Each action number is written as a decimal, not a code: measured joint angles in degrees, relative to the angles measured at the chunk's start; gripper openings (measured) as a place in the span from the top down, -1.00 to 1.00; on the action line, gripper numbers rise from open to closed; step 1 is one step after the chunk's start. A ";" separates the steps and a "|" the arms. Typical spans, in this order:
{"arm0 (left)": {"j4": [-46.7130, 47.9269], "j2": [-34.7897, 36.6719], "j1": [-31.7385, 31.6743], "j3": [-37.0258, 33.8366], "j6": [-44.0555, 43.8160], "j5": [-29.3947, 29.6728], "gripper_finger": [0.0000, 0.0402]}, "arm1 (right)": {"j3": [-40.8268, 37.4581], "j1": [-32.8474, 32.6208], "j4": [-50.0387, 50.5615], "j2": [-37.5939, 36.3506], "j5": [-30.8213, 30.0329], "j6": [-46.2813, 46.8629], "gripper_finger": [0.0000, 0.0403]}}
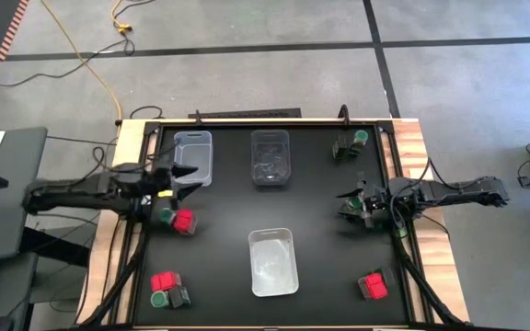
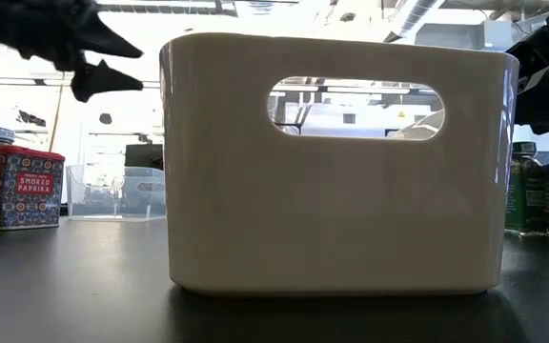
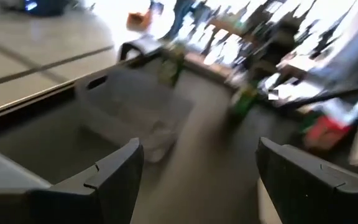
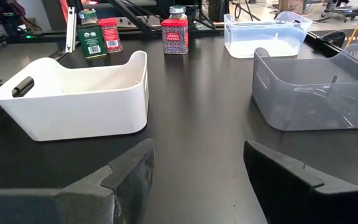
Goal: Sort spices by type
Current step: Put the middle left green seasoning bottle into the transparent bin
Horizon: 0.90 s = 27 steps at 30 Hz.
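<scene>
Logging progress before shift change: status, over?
Left gripper open, by the rear-left bin. Right gripper open, empty, mid-right. Spices in scattered clusters, none visibly binned. Nothing blocking.

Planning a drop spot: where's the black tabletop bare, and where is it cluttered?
Bare: the middle strip between the grey bin and the white bin, and between the white bin and the red packet near the right front. Crowded: the left front corner's spice cluster and the spot under the open left gripper. The open right gripper hovers mid-right.
</scene>
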State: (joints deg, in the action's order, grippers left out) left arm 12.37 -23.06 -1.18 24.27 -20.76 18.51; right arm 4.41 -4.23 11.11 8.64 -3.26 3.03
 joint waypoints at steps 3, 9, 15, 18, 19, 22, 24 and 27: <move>1.74 -8.96 2.10 6.27 -0.06 5.99 -0.47 | 0.01 0.00 -0.01 -0.01 0.00 -0.01 -0.37; 7.81 -25.32 4.19 19.17 -0.13 11.71 -0.47 | 0.02 0.00 -0.01 -0.02 0.01 0.00 -0.37; 19.90 -37.81 4.28 32.16 -7.76 12.21 -0.47 | 0.00 0.00 -0.01 0.00 0.01 0.00 -0.37; 29.94 -42.61 4.28 38.02 -11.88 12.20 -0.47 | 0.00 0.00 -0.01 -0.02 0.02 0.00 -0.37; 34.12 -43.93 4.25 39.82 -13.81 12.18 -0.47 | 0.00 0.00 0.00 0.00 0.01 0.00 -0.37; 45.67 -47.00 4.17 44.35 -22.22 10.29 -0.47 | 0.00 0.00 0.01 -0.02 0.00 0.00 -0.37; 53.19 -48.20 4.17 46.81 -27.53 6.99 -0.47 | 0.01 0.00 -0.01 0.00 0.00 0.00 -0.37; 62.09 -48.50 4.83 48.38 -34.63 3.64 -0.47 | 0.00 0.00 0.00 0.00 0.00 0.00 -0.37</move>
State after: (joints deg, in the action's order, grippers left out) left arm 74.46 -71.56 3.65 72.64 -55.39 22.15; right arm 4.41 -4.23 11.10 8.64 -3.26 3.03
